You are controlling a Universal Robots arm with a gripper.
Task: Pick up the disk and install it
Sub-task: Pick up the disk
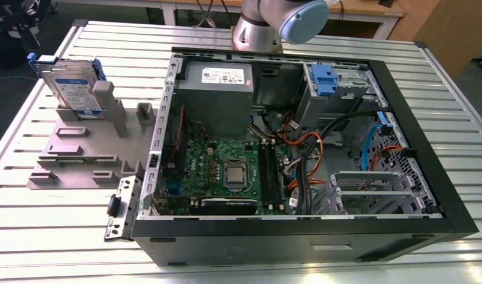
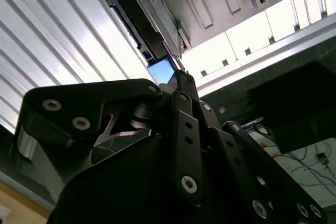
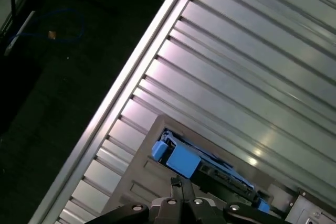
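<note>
End effector [image 3: 176,183] hangs near disk [image 3: 184,161] over slatted table [image 3: 252,51]

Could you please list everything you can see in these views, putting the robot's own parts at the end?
disk: one, silver in a blue frame, upright in the holder, exterior view's left.
holder: one, grey, on the table beside the case.
computer case: one, black, open, lying on the table.
power supply box: one, grey, inside the case.
motherboard: one, green, inside the case.
blue tab: one, blue, in the case's drive bay.
table: one, silver, slatted, under everything.
arm: one, silver and pale blue, beyond the case.
gripper: one, black, aimed toward the disk in the second wrist view.
</note>
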